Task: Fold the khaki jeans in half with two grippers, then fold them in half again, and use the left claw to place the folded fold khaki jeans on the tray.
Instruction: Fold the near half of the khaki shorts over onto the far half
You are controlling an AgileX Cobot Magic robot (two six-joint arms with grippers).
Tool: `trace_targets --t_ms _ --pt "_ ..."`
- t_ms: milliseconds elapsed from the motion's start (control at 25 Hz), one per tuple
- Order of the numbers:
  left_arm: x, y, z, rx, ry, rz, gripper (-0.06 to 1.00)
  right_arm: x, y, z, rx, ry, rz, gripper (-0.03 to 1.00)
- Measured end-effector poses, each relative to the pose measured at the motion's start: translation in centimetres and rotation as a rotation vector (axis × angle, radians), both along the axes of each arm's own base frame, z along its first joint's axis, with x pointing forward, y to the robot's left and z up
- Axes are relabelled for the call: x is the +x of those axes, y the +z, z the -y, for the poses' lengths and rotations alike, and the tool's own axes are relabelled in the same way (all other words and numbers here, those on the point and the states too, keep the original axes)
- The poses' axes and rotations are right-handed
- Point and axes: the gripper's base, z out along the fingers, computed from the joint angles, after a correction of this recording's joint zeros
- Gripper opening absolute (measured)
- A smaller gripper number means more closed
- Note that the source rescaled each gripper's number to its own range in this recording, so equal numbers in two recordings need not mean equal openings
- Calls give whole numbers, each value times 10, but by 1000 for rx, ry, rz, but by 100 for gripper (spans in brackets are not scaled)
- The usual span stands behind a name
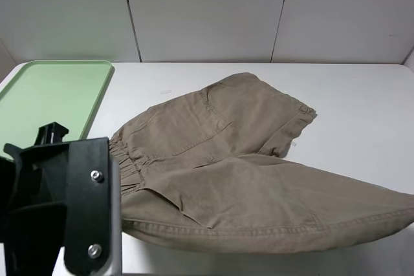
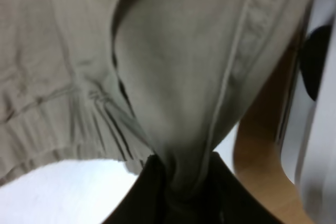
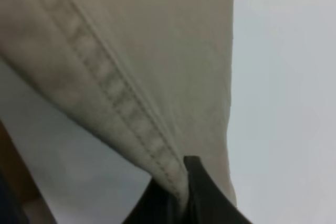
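Note:
The khaki jeans (image 1: 239, 159) lie on the white table, with the waistband at the left and one leg reaching to the back right. Their near hem is lifted and stretched from left to right. In the left wrist view, the left claw (image 2: 178, 182) is shut on a bunched corner of the cloth (image 2: 184, 66) next to the waistband. In the exterior view only its black housing (image 1: 65, 205) shows; the jaws are hidden. In the right wrist view, my right gripper (image 3: 181, 192) is shut on the stitched hem (image 3: 131, 51). It is out of the exterior view, past the right edge. The pale-green tray (image 1: 45, 92) sits at the back left.
The white table (image 1: 349, 95) ends at a grey panelled wall behind. A wooden edge (image 2: 257, 150) shows beside the cloth in the left wrist view. The left arm's housing blocks the near left corner of the exterior view.

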Motion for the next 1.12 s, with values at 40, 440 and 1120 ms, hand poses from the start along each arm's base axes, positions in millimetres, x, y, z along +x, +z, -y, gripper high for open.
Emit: trace_targets --t_ms 40,440,1120 --pt "2 1 0 -5 38 10 5 3 1 -3 -6 7 -1 0" --pt "28 13 -8 -127 442 233 5 74 54 -68 -20 86 157 0" --pt "72 23 -62 46 841 425 5 188 42 -118 132 -118 324 0"
